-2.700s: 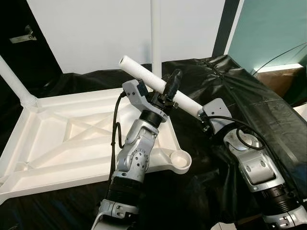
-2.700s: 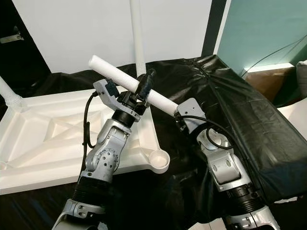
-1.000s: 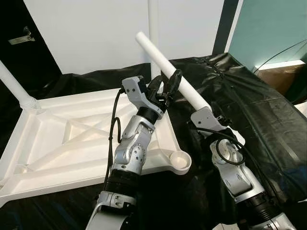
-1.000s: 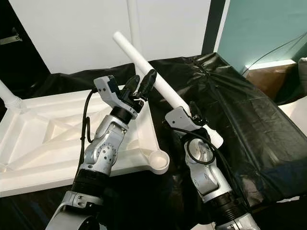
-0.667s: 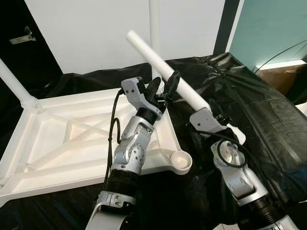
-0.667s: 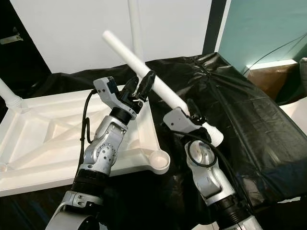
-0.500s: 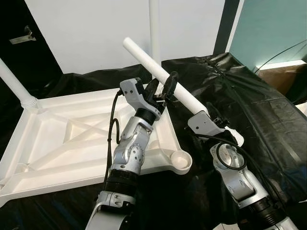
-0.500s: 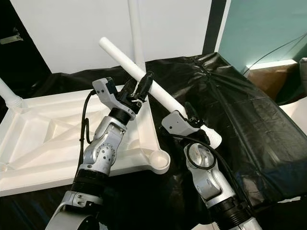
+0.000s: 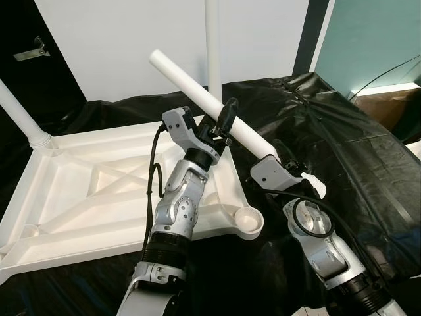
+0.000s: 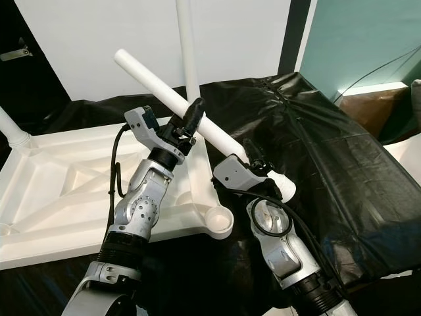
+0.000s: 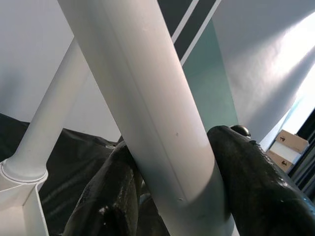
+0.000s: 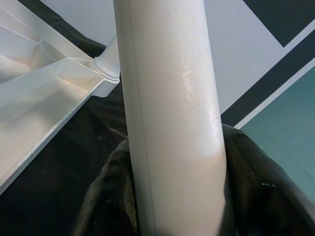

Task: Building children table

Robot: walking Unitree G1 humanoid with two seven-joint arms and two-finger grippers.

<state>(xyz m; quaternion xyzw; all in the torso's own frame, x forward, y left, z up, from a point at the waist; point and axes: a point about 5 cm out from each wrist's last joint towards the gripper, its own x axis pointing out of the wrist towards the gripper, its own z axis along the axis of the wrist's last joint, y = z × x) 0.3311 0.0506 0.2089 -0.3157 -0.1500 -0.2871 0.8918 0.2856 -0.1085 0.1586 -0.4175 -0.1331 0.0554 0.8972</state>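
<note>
Both sets of jaws are clamped on the same loose white table leg (image 9: 197, 95). The left gripper (image 9: 220, 125) pinches it about midway, one black finger on each side, and the right gripper (image 9: 289, 172) grips it close to its lower, right-hand end. The leg is held in the air, tilted, its free end rising up and to the left, above the near right part of the upturned white tabletop (image 9: 79, 191). That tabletop lies underside up on black sheeting (image 9: 342, 145). Its near right corner socket (image 9: 247, 220) is open, while fitted legs stand in the far right corner (image 9: 212, 39) and the far left corner (image 9: 20, 112).
</note>
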